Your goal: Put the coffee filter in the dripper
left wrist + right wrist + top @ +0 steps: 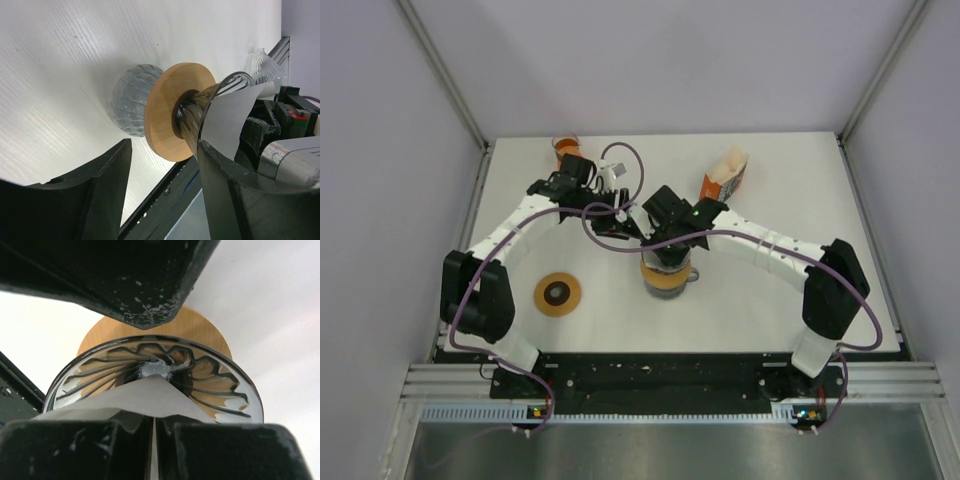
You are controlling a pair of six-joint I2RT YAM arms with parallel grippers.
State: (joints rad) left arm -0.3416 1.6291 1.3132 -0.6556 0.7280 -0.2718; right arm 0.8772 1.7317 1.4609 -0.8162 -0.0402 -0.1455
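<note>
At frame centre the right gripper pinches the filter, tip inside the dripper, while the left gripper, just upper left, is spread.

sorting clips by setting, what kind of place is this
Likely a robot lab test cell, not a kitchen: a white table boxed in by plain panels, robot arms bolted to a metal rail at its edge, and a glass dripper set out as a prop.
</note>
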